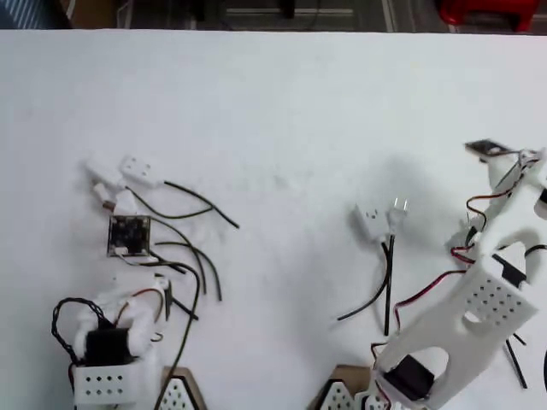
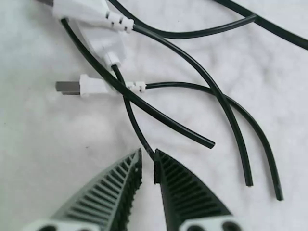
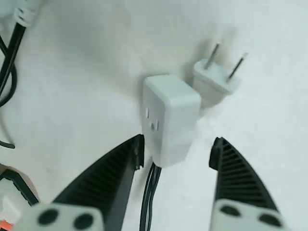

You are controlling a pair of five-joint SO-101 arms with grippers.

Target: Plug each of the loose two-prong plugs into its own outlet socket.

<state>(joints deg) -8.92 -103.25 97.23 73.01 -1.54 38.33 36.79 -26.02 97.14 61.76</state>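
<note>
In the right wrist view, a white outlet socket (image 3: pixel 168 113) lies on the table with its black cable trailing back under the gripper. A white two-prong plug (image 3: pixel 214 82) lies just beside it, prongs pointing away. My right gripper (image 3: pixel 178 142) is open, its black fingers on either side of the socket's near end. From above, this socket (image 1: pixel 372 220) and plug (image 1: pixel 397 212) sit right of centre. My left gripper (image 2: pixel 147 160) is slightly open at a thin black cable (image 2: pixel 130 115) that leads to a white body (image 2: pixel 106 45). A loose plug (image 2: pixel 82 86) lies beyond it.
Several black cables (image 2: pixel 231 120) with cut ends cross the table by the left gripper. At the left in the high view lie another white socket (image 1: pixel 141 171) and plug (image 1: pixel 102 192). The white table (image 1: pixel 282 111) is bare across the back and centre.
</note>
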